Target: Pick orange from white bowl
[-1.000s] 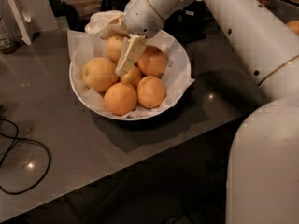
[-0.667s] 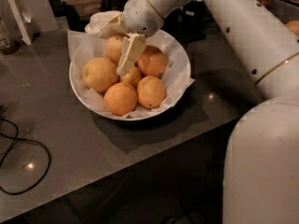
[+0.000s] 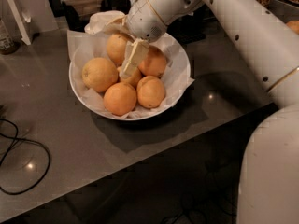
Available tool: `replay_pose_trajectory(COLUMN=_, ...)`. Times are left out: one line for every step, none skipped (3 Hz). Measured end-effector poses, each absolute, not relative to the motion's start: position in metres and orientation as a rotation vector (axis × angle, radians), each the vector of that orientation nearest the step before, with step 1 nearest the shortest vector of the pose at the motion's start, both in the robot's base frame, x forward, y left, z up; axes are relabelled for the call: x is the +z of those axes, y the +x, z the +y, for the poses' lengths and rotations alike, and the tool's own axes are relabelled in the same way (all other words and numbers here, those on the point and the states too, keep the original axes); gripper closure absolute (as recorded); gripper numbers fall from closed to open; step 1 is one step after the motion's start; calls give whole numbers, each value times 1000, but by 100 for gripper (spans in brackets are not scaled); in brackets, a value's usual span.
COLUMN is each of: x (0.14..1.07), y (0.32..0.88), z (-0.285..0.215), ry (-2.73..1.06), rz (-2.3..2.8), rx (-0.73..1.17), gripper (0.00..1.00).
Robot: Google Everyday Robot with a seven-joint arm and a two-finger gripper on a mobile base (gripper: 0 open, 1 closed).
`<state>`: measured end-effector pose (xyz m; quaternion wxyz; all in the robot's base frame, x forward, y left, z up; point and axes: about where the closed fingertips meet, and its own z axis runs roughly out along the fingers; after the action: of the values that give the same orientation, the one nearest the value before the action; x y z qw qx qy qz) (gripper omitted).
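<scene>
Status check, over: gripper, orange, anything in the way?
Gripper open, down in white bowl. Back orange between its jaws, not yet lifted. Five other oranges packed close around.

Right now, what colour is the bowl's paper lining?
White paper lining, camera view; end effector over the oranges.

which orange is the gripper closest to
The orange at the back left of the white bowl, farthest from the camera. The gripper sits right at it; the other five lie in front or to its right.
</scene>
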<state>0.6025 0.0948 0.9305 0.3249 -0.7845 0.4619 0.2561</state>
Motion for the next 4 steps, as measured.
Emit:
replay_pose_trajectory(x=928, y=614, z=95, ry=-2068, rz=1207, rx=629, gripper=15)
replay_pose_trajectory(x=936, y=628, z=99, ry=-2101, rz=1194, rx=577, gripper=15)
replay_pose_trajectory(x=944, y=642, z=106, ry=-2139, rz=1175, rx=531, gripper=15)
replay_pose_trajectory(x=946, y=647, z=109, ry=-2149, rz=1172, rx=516, gripper=25)
